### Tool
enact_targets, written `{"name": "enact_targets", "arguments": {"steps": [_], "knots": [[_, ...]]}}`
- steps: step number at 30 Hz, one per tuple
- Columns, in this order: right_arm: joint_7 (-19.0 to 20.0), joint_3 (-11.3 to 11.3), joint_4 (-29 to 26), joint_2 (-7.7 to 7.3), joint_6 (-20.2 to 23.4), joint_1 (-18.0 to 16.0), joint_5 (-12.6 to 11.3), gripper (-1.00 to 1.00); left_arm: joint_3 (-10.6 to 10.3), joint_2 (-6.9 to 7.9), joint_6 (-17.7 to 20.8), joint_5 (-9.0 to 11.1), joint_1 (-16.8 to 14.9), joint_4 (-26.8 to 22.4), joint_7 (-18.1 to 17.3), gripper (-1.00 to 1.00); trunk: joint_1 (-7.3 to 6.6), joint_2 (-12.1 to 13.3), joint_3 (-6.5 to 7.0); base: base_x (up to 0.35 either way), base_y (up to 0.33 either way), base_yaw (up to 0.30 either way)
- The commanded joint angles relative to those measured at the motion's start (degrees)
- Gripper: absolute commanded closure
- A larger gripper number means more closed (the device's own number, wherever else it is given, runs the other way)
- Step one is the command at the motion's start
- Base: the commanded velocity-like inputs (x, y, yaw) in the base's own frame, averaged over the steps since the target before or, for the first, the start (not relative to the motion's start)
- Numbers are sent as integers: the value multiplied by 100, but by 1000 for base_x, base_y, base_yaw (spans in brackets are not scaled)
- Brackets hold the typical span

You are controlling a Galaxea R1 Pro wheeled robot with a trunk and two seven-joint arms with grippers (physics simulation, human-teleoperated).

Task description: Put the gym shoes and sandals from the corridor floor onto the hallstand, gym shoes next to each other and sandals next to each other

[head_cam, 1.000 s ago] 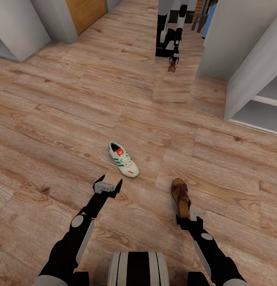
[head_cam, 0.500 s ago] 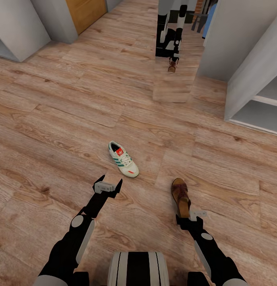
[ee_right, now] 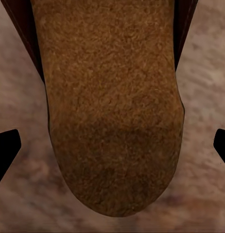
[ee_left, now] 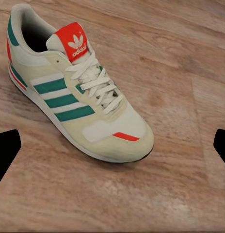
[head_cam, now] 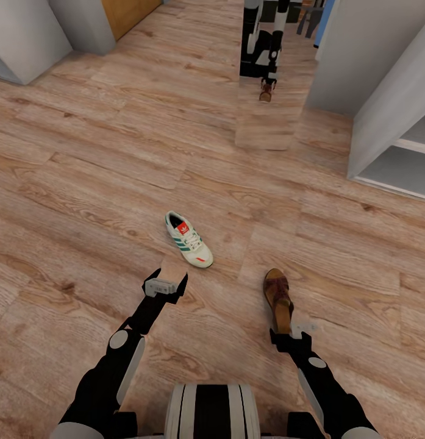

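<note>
Corridor floor (head_cam: 84,183): gym shoe (head_cam: 188,239) beside brown sandal (head_cam: 278,299).

Left black-and-grey jointed arm: extended forward and low; its grey two-finger gripper (head_cam: 166,284) spread wide, nothing between the fingers (black fingertips (ee_left: 7,150) sit at the wrist view's edges). Right black-and-grey arm: likewise forward; its grey two-finger gripper (head_cam: 296,330) splayed apart.

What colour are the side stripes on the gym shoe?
Green, clearest in the left wrist view: gym shoe.
</note>
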Motion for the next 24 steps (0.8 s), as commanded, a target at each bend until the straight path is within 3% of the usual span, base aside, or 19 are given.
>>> {"name": "enact_targets", "arguments": {"steps": [1,6,21,22,24], "knots": [[-3,-1,-12,0,34,0,5,-100,4,-2,-9,25,-2,2,-27,-100,1,-2,-26,0,0,0],[-3,-1,-20,0,34,0,5,-100,4,-2,-8,27,-1,2,-27,-100,14,-9,-136,0,0,0],[-3,-1,-24,0,34,0,5,-100,4,-2,-7,26,-2,5,-27,-100,14,-9,-136,0,0,0],[-3,-1,-28,0,30,0,5,100,4,-2,-7,26,-1,6,-27,-100,14,-9,-136,0,0,0],[-3,-1,-32,0,29,0,5,100,4,-2,-7,26,-1,7,-27,-100,14,-9,-136,0,0,0]]}}
